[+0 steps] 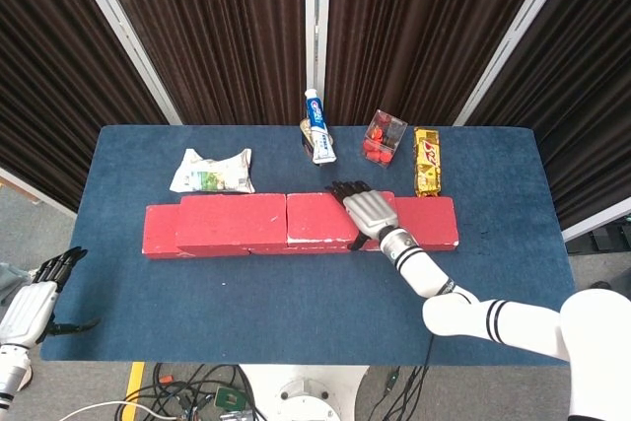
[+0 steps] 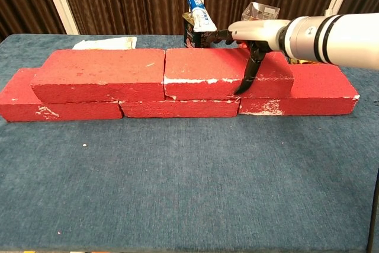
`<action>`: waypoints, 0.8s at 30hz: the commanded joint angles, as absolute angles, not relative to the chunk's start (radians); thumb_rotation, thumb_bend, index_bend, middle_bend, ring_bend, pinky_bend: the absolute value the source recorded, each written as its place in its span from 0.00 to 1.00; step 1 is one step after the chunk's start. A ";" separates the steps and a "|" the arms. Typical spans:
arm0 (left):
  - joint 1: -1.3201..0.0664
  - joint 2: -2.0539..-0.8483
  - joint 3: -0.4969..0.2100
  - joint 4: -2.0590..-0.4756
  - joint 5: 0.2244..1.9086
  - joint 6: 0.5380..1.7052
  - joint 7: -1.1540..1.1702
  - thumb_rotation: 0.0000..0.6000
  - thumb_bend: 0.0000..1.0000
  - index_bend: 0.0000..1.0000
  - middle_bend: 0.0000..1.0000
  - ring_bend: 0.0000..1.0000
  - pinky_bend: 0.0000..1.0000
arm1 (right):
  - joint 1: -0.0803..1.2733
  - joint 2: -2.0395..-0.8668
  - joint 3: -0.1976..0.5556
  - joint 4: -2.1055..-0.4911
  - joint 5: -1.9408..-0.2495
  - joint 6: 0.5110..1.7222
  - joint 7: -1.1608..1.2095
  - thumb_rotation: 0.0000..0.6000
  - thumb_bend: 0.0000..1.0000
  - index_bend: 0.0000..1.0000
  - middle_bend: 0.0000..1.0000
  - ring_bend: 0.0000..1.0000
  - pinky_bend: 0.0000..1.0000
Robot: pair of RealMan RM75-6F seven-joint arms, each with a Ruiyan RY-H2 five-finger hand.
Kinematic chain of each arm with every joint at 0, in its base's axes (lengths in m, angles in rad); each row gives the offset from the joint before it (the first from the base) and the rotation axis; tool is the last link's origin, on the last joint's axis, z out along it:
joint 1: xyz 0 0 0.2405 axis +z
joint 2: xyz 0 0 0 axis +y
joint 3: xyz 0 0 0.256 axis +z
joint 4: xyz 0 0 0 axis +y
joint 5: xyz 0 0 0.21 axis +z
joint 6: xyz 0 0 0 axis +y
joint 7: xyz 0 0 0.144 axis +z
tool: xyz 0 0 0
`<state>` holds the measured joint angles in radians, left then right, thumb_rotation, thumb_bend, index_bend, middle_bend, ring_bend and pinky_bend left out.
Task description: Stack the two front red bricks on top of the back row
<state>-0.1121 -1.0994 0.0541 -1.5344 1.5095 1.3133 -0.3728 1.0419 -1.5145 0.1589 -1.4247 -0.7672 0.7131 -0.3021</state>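
Right hand [image 1: 370, 210] open over upper right brick [image 2: 228, 74] | toothpaste [image 1: 317, 126] behind (left hand [image 1: 30, 305] loose, off-table)

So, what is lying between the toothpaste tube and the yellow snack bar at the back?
In the head view, a clear box holding red pieces sits between the toothpaste tube and the yellow snack bar.

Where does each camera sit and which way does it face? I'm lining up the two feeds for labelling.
Head view: high above the near table edge, looking steeply down on the whole blue table; shows the right hand and arm over the upper right brick, and the left hand off the table's left corner.
Chest view: low at the near edge, looking down at a slant on the brick tops and fronts; only the right hand and forearm show.
Shared: the bricks, right hand, toothpaste tube.
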 commanded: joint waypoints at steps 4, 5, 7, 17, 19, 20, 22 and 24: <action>-0.111 -1.097 0.052 -1.542 1.513 1.322 -0.368 1.00 0.00 0.00 0.00 0.00 0.00 | 0.979 -1.390 0.149 -1.594 -0.841 0.813 -0.303 1.00 0.00 0.00 0.00 0.00 0.00; -0.110 -1.097 0.051 -1.544 1.515 1.325 -0.367 1.00 0.00 0.00 0.00 0.00 0.00 | 0.961 -1.360 0.142 -1.632 -0.858 0.835 -0.302 1.00 0.00 0.00 0.00 0.00 0.00; -0.109 -1.097 0.049 -1.548 1.518 1.334 -0.362 1.00 0.00 0.00 0.00 0.00 0.00 | 0.908 -1.285 0.120 -1.723 -0.909 0.900 -0.299 1.00 0.00 0.00 0.00 0.00 0.00; -0.106 -1.095 0.048 -1.570 1.552 1.373 -0.322 1.00 0.00 0.00 0.00 0.00 0.00 | 0.521 -1.083 -0.100 -1.847 -1.237 1.375 -0.313 1.00 0.00 0.00 0.00 0.00 0.00; -0.106 -1.093 0.050 -1.577 1.558 1.376 -0.312 1.00 0.00 0.00 0.00 0.00 0.00 | 0.433 -1.088 -0.135 -1.804 -1.292 1.466 -0.269 1.00 0.00 0.00 0.00 0.00 0.00; -0.105 -1.093 0.050 -1.579 1.561 1.380 -0.308 1.00 0.00 0.00 0.00 0.00 0.00 | 0.397 -1.096 -0.146 -1.779 -1.315 1.506 -0.249 1.00 0.00 0.00 0.00 0.00 0.00; -0.102 -1.094 0.051 -1.582 1.564 1.387 -0.297 1.00 0.00 0.00 0.00 0.00 0.00 | 0.318 -1.123 -0.164 -1.716 -1.359 1.591 -0.211 1.00 0.00 0.00 0.00 0.00 0.00; -0.098 -1.097 0.052 -1.584 1.564 1.393 -0.289 1.00 0.00 0.00 0.00 0.00 0.00 | 0.261 -1.144 -0.177 -1.673 -1.381 1.639 -0.182 1.00 0.00 0.00 0.00 0.00 0.00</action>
